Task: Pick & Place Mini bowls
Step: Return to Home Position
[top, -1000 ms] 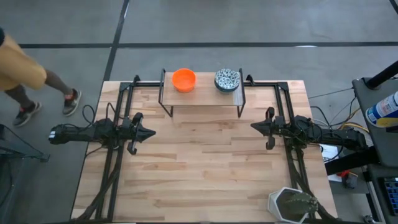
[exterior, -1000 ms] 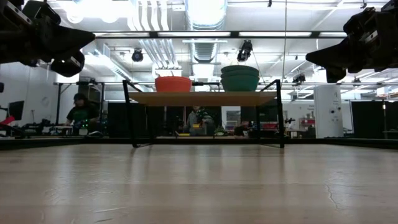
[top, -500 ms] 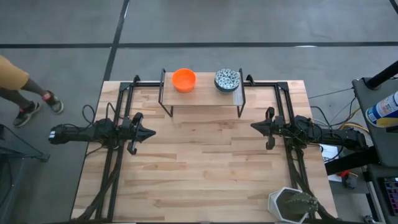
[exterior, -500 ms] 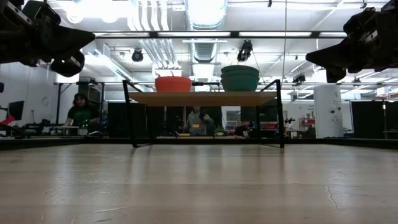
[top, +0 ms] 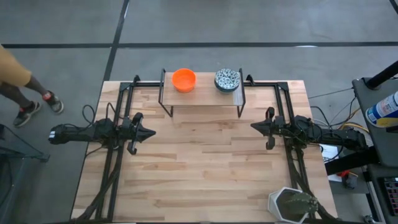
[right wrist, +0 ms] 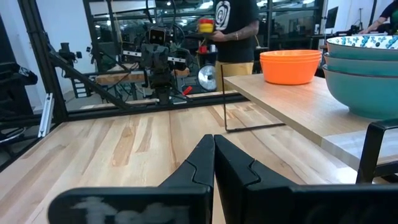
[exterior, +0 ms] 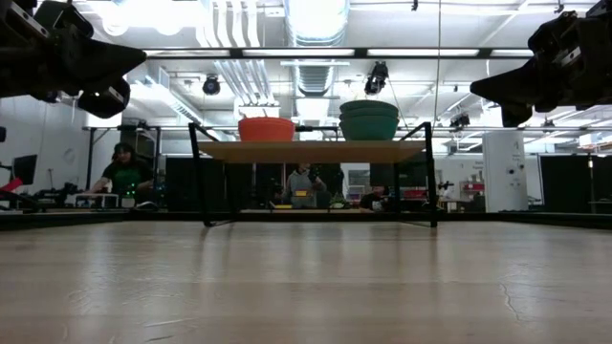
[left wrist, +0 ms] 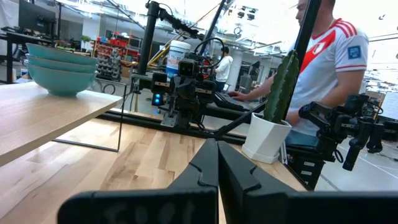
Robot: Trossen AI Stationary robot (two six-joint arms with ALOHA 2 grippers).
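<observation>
Only the person (top: 13,70) walking by, off the desk (top: 205,174) at 9 o'clock, has shifted a foot since the earlier picture. Both arms and all the bowls are just where they were. We see the orange bowls (top: 184,79) in one stack and the speckled bowls (top: 227,79) in another stack beside them. Both stacks are up on the shelf (top: 202,98) at 12 o'clock on the desk. No bowl is left down on the wood, so we think the putting away is done and only the going home is left. To do that well, we would keep each arm pulled back to its own side and lifted off the desk. We would move slowly and stay well away from the shelf legs, so the stacks do not get bumped. We would also watch the white plant pot (top: 292,204) at 5 o'clock, near the right arm's base. We find the left tool (top: 151,132) at 9 o'clock and the right tool (top: 254,127) at 3 o'clock. They point at each other across the bare middle of the desk. Each tool has its two fingers pressed tight together, holding nothing and touching nothing.
</observation>
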